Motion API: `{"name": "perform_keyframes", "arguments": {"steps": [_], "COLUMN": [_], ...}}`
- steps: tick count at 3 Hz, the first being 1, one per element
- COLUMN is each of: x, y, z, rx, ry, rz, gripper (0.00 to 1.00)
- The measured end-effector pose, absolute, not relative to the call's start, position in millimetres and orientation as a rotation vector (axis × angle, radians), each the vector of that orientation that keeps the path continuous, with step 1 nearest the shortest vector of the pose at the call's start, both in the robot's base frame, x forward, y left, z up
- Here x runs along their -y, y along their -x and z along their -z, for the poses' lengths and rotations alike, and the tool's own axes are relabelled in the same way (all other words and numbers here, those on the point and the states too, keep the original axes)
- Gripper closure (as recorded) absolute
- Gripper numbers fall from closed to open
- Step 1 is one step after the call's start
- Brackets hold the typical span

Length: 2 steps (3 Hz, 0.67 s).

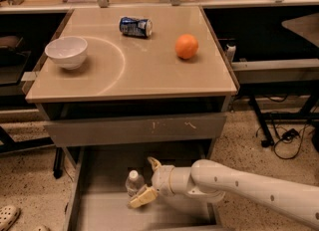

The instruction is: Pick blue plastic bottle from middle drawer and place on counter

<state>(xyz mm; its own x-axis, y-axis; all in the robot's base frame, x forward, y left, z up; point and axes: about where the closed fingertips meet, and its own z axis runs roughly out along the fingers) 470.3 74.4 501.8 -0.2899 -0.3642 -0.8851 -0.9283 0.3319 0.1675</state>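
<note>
The blue plastic bottle, clear with a white cap, stands upright on the floor of the open middle drawer, below the counter. My gripper reaches in from the right on a white arm. Its fingers are spread, one behind and one in front of the bottle, around its right side. The bottle stands on the drawer floor.
On the counter are a white bowl at the left, a blue-and-silver can lying at the back, and an orange at the right. A closed drawer front sits above the open drawer. Cables and table legs are at the right.
</note>
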Motion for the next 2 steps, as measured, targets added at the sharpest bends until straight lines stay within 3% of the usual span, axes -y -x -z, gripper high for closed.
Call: {"name": "perform_keyframes", "arguments": {"steps": [2], "x": [-85.3], "y": [-476.3], "z": [-489.4], "rx": [-1.811], "ry": [1.131], "rz": [-0.941], "gripper": [0.00]}}
